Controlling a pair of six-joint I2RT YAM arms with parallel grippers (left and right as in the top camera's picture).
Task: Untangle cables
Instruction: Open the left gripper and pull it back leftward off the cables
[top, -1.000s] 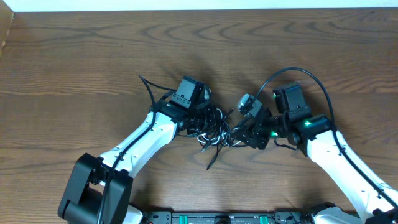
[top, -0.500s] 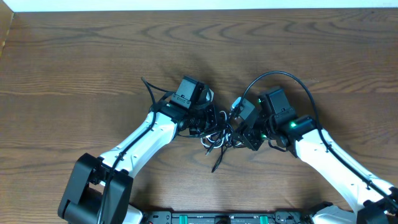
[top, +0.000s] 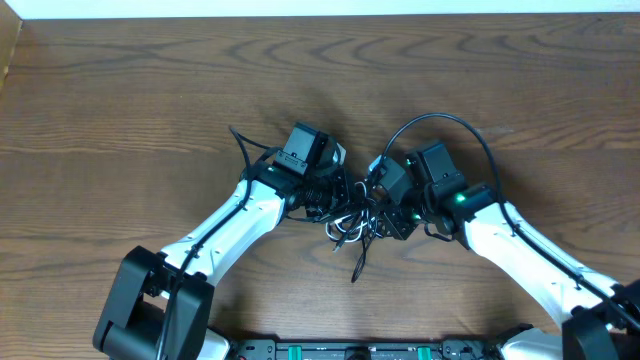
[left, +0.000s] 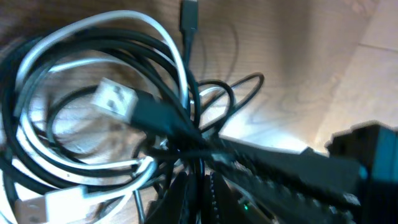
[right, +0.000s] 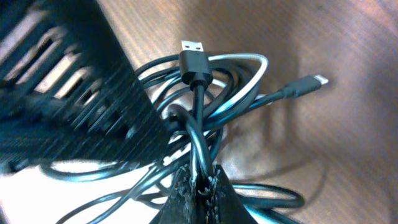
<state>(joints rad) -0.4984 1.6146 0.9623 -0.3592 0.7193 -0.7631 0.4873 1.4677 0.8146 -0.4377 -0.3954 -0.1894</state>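
**Both grippers pinched on the knot, pull-apart not yet made**

The wooden table (top: 120, 100) carried one clump only. The cables (top: 350, 215) lay near its middle, a little toward the robot-side edge and well away from every corner. The left arm (top: 235, 215) and right arm (top: 520, 240) reached in from that edge and met over the clump from opposite sides.

The left gripper (left: 198, 183) had its jaws closed. Black strands ran into the fingertips, though that view was blurred and it was hard to say which cord they gripped. The right gripper (right: 199, 183) was likewise closed, nipping a black cable (right: 198, 124) that rose from its tips to a USB plug (right: 194, 59).

A white cable (left: 93, 37) looped through the black ones, and a small plug (right: 311, 83) stuck out to one side. A loose tail (top: 357, 265) trailed toward the robot-side edge.

By my reading, the step in hand was the grasp: each gripper had a hold and the bundle was not yet separated. The next move would call for opening the left gripper to let go while the right kept its hold. The right-hand strand should be kept to one cord, so that the loops slide free rather than cinch tighter.
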